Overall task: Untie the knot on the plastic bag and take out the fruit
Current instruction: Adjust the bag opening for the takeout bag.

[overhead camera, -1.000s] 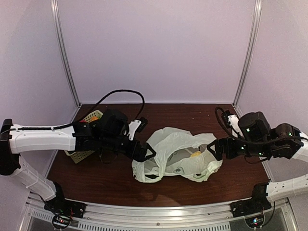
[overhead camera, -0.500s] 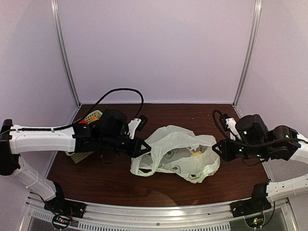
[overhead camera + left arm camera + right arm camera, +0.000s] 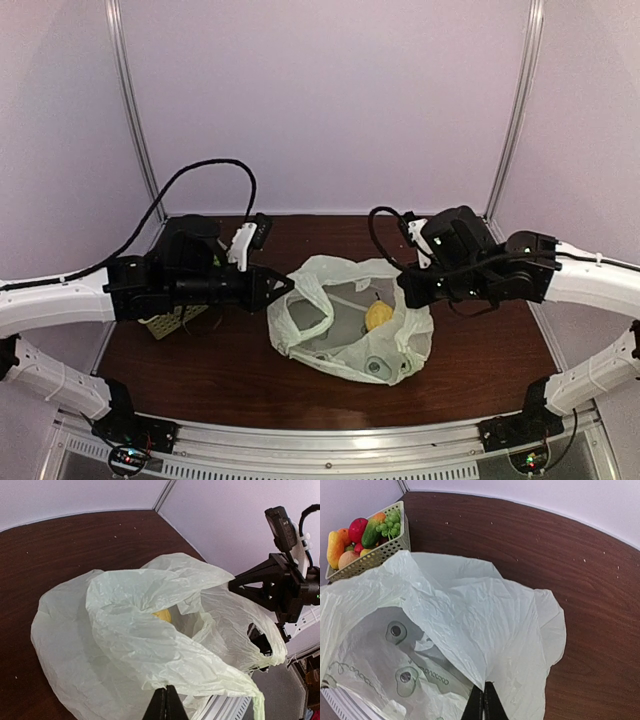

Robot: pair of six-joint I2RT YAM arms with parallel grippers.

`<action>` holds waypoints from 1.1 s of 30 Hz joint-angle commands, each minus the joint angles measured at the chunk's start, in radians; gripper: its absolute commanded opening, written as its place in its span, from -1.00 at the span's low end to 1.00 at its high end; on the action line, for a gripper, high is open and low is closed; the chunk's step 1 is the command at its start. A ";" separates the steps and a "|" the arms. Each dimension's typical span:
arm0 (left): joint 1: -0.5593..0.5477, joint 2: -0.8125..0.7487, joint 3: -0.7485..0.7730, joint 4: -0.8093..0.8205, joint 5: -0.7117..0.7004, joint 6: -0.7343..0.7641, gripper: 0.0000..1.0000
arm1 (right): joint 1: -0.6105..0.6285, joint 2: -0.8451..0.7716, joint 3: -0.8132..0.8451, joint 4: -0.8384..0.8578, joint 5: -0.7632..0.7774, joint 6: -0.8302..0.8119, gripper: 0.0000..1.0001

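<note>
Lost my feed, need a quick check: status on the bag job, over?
Both shut on plastic bag: left gripper, right gripper, opposite rims. Mouth spread open, yellow fruit inside. Nothing covering it.

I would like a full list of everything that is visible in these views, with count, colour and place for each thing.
plastic bag: one, pale greenish-white, middle of the table, mouth held open
yellow fruit: one, yellow, inside the bag
basket: one, pale green, slotted, left side of the table
fruit in the basket: several pieces, orange, red, green and peach, plus green grapes
table: one, dark brown wood
cables: two, black, one looping from each arm
left end effector: one, black, shut on the bag's left edge
right end effector: one, black, shut on the bag's right edge
</note>
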 commanded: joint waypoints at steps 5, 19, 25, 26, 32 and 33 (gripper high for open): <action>-0.004 -0.200 -0.162 0.031 -0.090 -0.069 -1.00 | -0.015 0.150 0.198 0.078 0.011 -0.141 -1.00; -0.004 -0.210 -0.262 0.147 0.009 -0.084 -1.00 | -0.016 -0.020 -0.044 0.059 -0.026 -0.052 -0.64; -0.004 -0.214 -0.271 0.195 -0.029 -0.132 -1.00 | 0.001 -0.086 0.064 0.015 -0.042 -0.086 0.28; -0.004 -0.220 -0.278 0.192 -0.037 -0.143 -1.00 | 0.011 -0.090 0.081 0.014 -0.046 -0.089 0.33; -0.004 -0.235 -0.286 0.128 -0.106 -0.199 -1.00 | 0.105 -0.072 0.125 0.082 -0.100 -0.108 0.42; -0.004 -0.232 -0.281 0.112 -0.112 -0.202 -1.00 | 0.121 -0.055 0.128 0.098 -0.114 -0.108 0.41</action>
